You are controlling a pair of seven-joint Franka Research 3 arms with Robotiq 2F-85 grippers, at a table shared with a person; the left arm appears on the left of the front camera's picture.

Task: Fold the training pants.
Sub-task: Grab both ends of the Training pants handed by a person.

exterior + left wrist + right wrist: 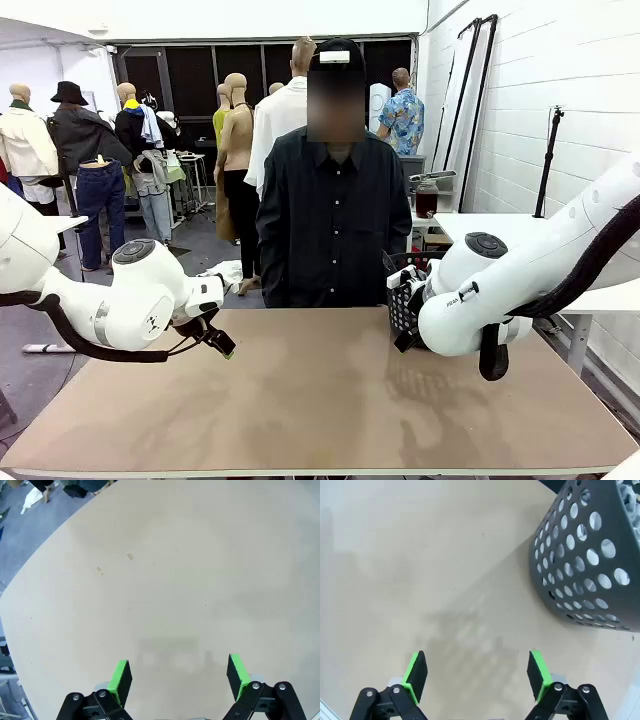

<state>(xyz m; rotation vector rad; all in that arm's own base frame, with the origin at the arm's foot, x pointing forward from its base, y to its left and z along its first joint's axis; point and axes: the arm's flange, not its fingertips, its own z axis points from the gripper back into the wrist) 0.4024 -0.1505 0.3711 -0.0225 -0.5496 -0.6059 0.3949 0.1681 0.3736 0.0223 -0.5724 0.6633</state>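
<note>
Training pants, light grey jersey (631, 505), seemingly bundled inside dark perforated plastic basket (590, 565) on tan counter (300, 400). Right end effector (476, 667) just beside basket, left end effector (178, 672) well apart from it, both released, empty. Advisable: lift pants out by waistband, spread flat beside basket.

The left arm (130, 300) was glossy white and rounded, with a grey disc cap (133, 251) at its 12 o'clock and a black cable (110, 353) looping under it at 6 o'clock. The right arm (500, 290) matched it, with a thick black hose (595, 260) along its 2 o'clock side. The left fingers (120, 679) and right fingers (415, 676) were black linkages with silver screws (75, 697) and bright green pads (238, 672). The person (333, 220) wore a dark, buttoned, long-sleeved shirt.
</note>
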